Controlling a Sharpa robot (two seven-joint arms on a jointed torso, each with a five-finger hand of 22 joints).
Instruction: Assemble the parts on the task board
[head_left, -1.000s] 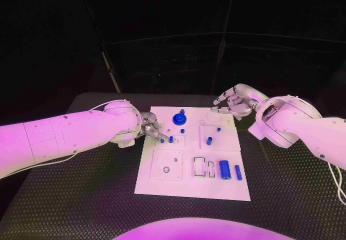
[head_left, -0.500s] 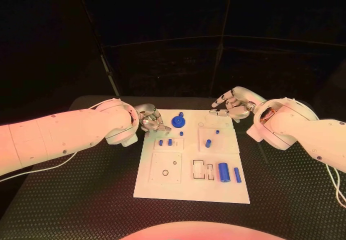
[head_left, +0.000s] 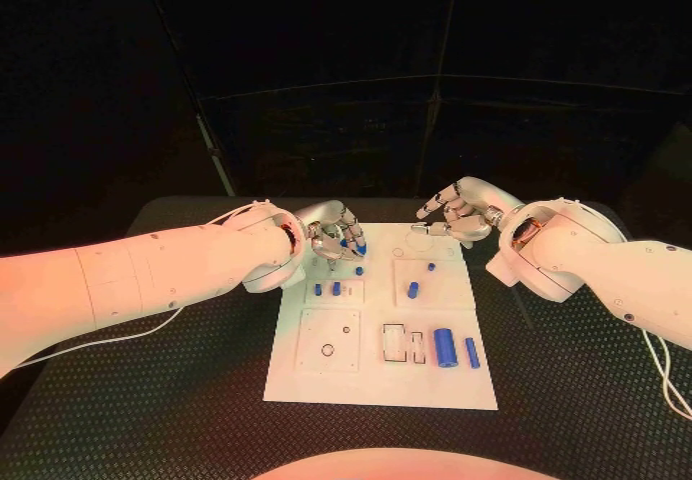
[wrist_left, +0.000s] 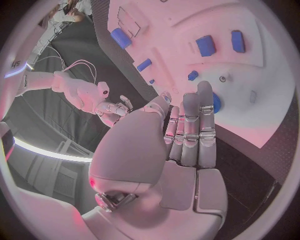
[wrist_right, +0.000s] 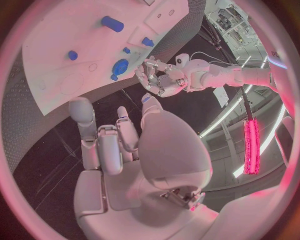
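The white task board (head_left: 382, 375) lies in the middle of the table. Near its far edge stands a blue gear (head_left: 359, 246), also seen as the gear (wrist_left: 216, 103) and the gear (wrist_right: 120, 66). My left hand (head_left: 333, 240) hovers right at it, fingers held straight and close together, fingertips (wrist_left: 205, 92) over the gear's rim; whether they touch it is unclear. My right hand (head_left: 456, 211) floats over the board's far right corner, fingers loosely spread, holding nothing. Two short blue pegs (head_left: 327, 289) stand in a left block. A blue cylinder (head_left: 446, 345) and thin bar (head_left: 472, 352) lie at the right.
More small blue pegs (head_left: 413, 291) sit mid-board, with one peg (head_left: 431, 266) further back. Empty rectangular slots (head_left: 395, 342) and a plate with a round hole (head_left: 329, 350) take up the near half. Black textured table (head_left: 173, 380) surrounds the board.
My left hand has moved from the board's left edge rightward and farther back, up to the blue gear. The right hand has stayed by the far right corner.
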